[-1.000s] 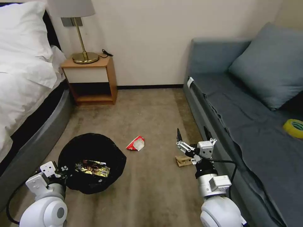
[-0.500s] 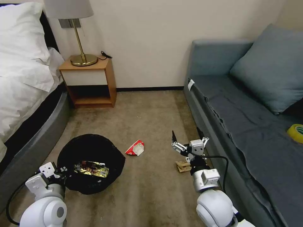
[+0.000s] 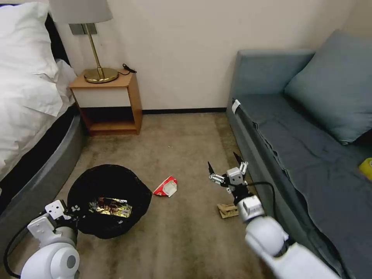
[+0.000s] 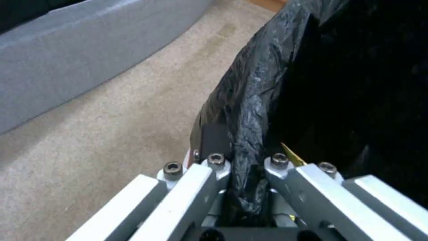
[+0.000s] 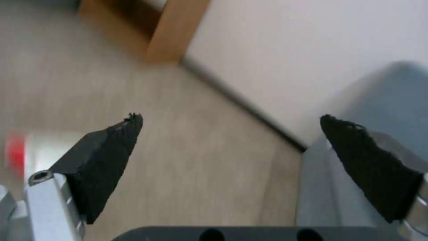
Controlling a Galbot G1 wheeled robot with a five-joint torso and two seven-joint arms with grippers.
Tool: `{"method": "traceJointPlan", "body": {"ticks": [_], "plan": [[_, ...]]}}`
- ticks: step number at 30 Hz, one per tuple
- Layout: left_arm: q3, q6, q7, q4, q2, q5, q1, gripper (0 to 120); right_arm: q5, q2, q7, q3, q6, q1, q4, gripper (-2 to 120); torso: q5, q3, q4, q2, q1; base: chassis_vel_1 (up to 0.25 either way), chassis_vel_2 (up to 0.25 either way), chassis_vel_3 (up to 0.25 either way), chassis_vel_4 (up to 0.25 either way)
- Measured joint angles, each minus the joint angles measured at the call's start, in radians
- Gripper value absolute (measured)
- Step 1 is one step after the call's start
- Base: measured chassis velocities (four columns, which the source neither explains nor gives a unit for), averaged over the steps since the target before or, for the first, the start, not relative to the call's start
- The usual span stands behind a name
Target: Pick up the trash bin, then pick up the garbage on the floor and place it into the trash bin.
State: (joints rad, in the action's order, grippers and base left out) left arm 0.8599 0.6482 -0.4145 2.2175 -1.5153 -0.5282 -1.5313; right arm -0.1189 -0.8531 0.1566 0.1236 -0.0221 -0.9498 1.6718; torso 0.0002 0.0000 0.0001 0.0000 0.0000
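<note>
The trash bin [image 3: 116, 182], round and lined with a black bag, stands on the carpet at the lower left, with a brown-yellow wrapper [image 3: 110, 207] lying inside it. My left gripper [image 3: 73, 210] is shut on the bin's near rim; the left wrist view shows the bag [image 4: 254, 100] pinched in that gripper [image 4: 247, 162]. On the floor lie two pieces of garbage: a red-and-white carton scrap [image 3: 166, 186] and a tan paper wad [image 3: 228, 210]. My right gripper [image 3: 223, 162] hangs open and empty over the carpet beyond the wad, beside the sofa; its fingertips [image 5: 127, 129] stand wide apart.
A grey sofa [image 3: 302, 147] runs along the right, with a yellow tape roll [image 3: 366, 168] on its seat. A bed [image 3: 27, 116] borders the left. A wooden nightstand [image 3: 106, 102] with a lamp stands at the wall. Open carpet lies between bin and sofa.
The camera has shifted. My right arm has stretched forward, carrying its open gripper past the paper wad towards the wall. The left gripper still holds the bin rim.
</note>
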Motion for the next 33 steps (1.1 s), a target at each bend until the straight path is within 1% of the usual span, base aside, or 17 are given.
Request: {"method": "traceJointPlan", "body": {"ticks": [2, 3, 4, 5, 6, 7, 10, 11, 12, 15, 16, 18, 21, 23, 26, 30, 33], "plan": [[-0.004, -0.002, 0.000, -0.001, -0.003, 0.000, -0.002, 3, 0.002, 0.038, -0.080, 0.113, 0.037, 0.114, -0.115, 100, 0.0004, 0.000, -0.0002, 0.000, 0.000, 0.000, 0.000, 0.000, 0.000], [-0.004, -0.002, 0.000, -0.001, -0.003, 0.000, -0.002, 3, 0.002, 0.038, -0.080, 0.113, 0.037, 0.114, -0.115, 100, 0.0004, 0.000, -0.0002, 0.000, 0.000, 0.000, 0.000, 0.000, 0.000], [-0.005, -0.003, 0.001, -0.002, -0.006, 0.002, -0.003, 3, 0.005, 0.051, -0.120, 0.167, 0.065, 0.177, -0.166, 100, -0.0002, 0.000, -0.0002, 0.000, 0.000, 0.000, 0.000, 0.000, 0.000], [-0.006, -0.005, 0.001, -0.004, -0.007, 0.002, -0.004, 3, 0.007, 0.060, -0.151, 0.217, 0.070, 0.226, -0.208, 100, -0.0003, 0.000, -0.0002, 0.000, 0.000, 0.000, 0.000, 0.000, 0.000], [-0.006, -0.005, 0.001, -0.004, -0.007, 0.002, -0.004, 3, 0.007, 0.060, -0.151, 0.217, 0.070, 0.226, -0.208, 100, -0.0003, 0.000, -0.0002, 0.000, 0.000, 0.000, 0.000, 0.000, 0.000], [-0.007, -0.007, 0.001, -0.006, -0.008, 0.003, -0.005, 3, 0.019, 0.069, -0.192, 0.276, 0.067, 0.279, -0.257, 100, -0.0002, 0.000, 0.0002, 0.000, 0.000, 0.000, 0.000, 0.000, 0.000], [-0.006, -0.012, 0.003, -0.014, -0.011, 0.005, -0.007, 3, 0.047, 0.085, -0.340, 0.425, 0.006, 0.392, -0.375, 100, -0.0003, 0.000, -0.0001, 0.000, 0.000, 0.000, 0.000, 0.000, 0.000], [-0.006, -0.012, 0.003, -0.014, -0.011, 0.005, -0.007, 3, 0.047, 0.085, -0.340, 0.425, 0.006, 0.392, -0.375, 100, -0.0003, 0.000, -0.0001, 0.000, 0.000, 0.000, 0.000, 0.000, 0.000], [-0.006, -0.013, 0.005, -0.017, -0.012, 0.006, -0.008, 3, 0.055, 0.082, -0.402, 0.469, -0.025, 0.427, -0.427, 100, -0.0002, 0.000, -0.0003, 0.000, 0.000, 0.000, 0.000, 0.000, 0.000], [-0.009, -0.018, 0.006, -0.028, -0.016, 0.009, -0.009, 3, 0.089, 0.037, -0.491, 0.541, -0.117, 0.495, -0.582, 100, -0.0002, 0.000, -0.0003, 0.000, 0.000, 0.000, 0.000, 0.000, 0.000], [-0.009, -0.018, 0.006, -0.028, -0.016, 0.009, -0.009, 3, 0.089, 0.037, -0.491, 0.541, -0.117, 0.495, -0.582, 100, -0.0002, 0.000, -0.0003, 0.000, 0.000, 0.000, 0.000, 0.000, 0.000], [-0.011, -0.021, 0.007, -0.034, -0.018, 0.013, -0.009, 3, 0.140, 0.000, -0.548, 0.560, -0.178, 0.529, -0.693, 100, 0.0000, 0.000, -0.0001, 0.000, 0.000, 0.000, 0.000, 0.000, 0.000], [-0.013, -0.022, 0.007, -0.036, -0.020, 0.016, -0.011, 3, 0.194, -0.047, -0.575, 0.582, -0.228, 0.561, -0.816, 100, -0.0001, 0.000, 0.0001, 0.000, 0.000, 0.000, 0.000, 0.000, 0.000], [-0.013, -0.022, 0.007, -0.036, -0.020, 0.016, -0.011, 3, 0.206, -0.061, -0.576, 0.584, -0.243, 0.567, -0.853, 100, 0.0001, 0.000, 0.0003, 0.000, 0.000, 0.000, 0.000, 0.000, 0.000], [-0.013, -0.024, 0.007, -0.036, -0.020, 0.018, -0.016, 3, 0.296, -0.114, -0.577, 0.564, -0.310, 0.585, -0.996, 100, 0.0005, 0.000, 0.0012, 0.000, 0.000, 0.000, 0.000, 0.000, 0.000], [-0.013, -0.025, 0.007, -0.035, -0.020, 0.019, -0.019, 3, 0.345, -0.139, -0.576, 0.542, -0.357, 0.599, -1.074, 100, 0.0006, 0.000, 0.0013, 0.000, 0.000, 0.000, 0.000, 0.000, 0.000], [-0.014, -0.027, 0.007, -0.036, -0.021, 0.019, -0.019, 3, 0.351, -0.140, -0.575, 0.538, -0.363, 0.601, -1.082, 100, 0.0003, 0.000, 0.0011, 0.000, 0.000, 0.000, 0.000, 0.000, 0.000]]}}
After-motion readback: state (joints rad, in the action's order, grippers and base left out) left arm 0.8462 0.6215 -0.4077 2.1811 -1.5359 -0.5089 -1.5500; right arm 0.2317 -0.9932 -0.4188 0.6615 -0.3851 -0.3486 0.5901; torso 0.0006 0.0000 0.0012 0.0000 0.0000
